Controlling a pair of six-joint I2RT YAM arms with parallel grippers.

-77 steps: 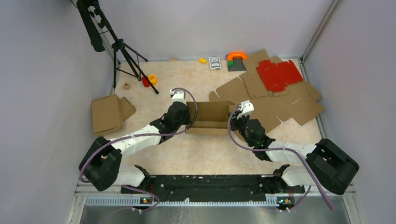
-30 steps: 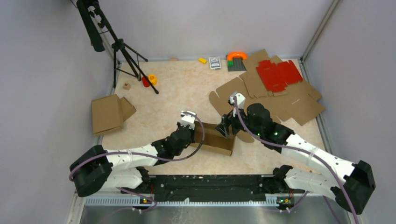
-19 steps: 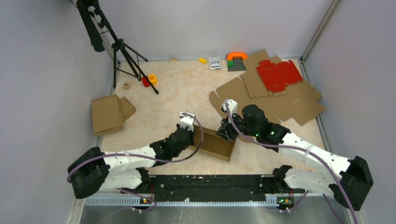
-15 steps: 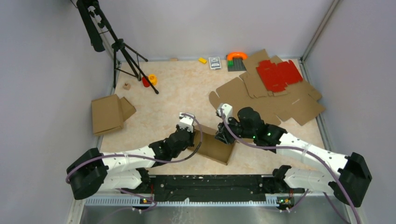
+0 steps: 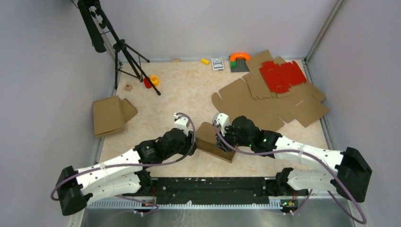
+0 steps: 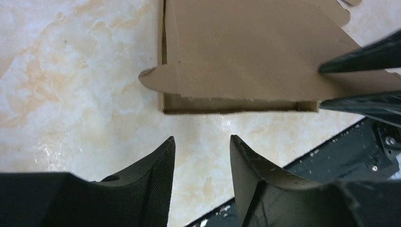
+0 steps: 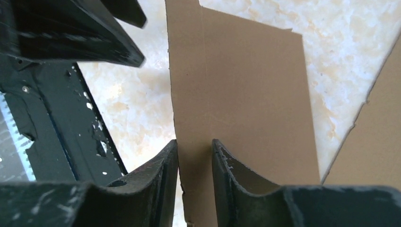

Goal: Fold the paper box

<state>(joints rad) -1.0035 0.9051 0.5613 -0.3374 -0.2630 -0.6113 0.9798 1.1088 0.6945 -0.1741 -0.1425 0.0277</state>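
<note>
The right gripper (image 7: 195, 165) is at the edge of a cardboard panel, with its jaws opening. The left gripper (image 6: 202, 156) is held just short of the piece, its jaws apart and nothing between them. What is being worked on is the paper box (image 6: 246, 47), which is set on the table (image 5: 184, 90) near the front edge, about midway across and between the two wrists. The task is judged to be well advanced but not finished. A shallow tray with low walls can be made out under a broad panel that is laid over it like a lid. A rounded tab (image 6: 152, 78) is left sticking out past the left wall rather than tucked in. Tucking of the tabs and full closing of the panel are judged to be what remains. The box is seen as plain brown board with clean creases and one slightly ragged cut edge. Well apart from it, at the far right, flat cardboard blanks (image 5: 288, 106) are spread out with a red sheet (image 5: 282, 74) on top.
</note>
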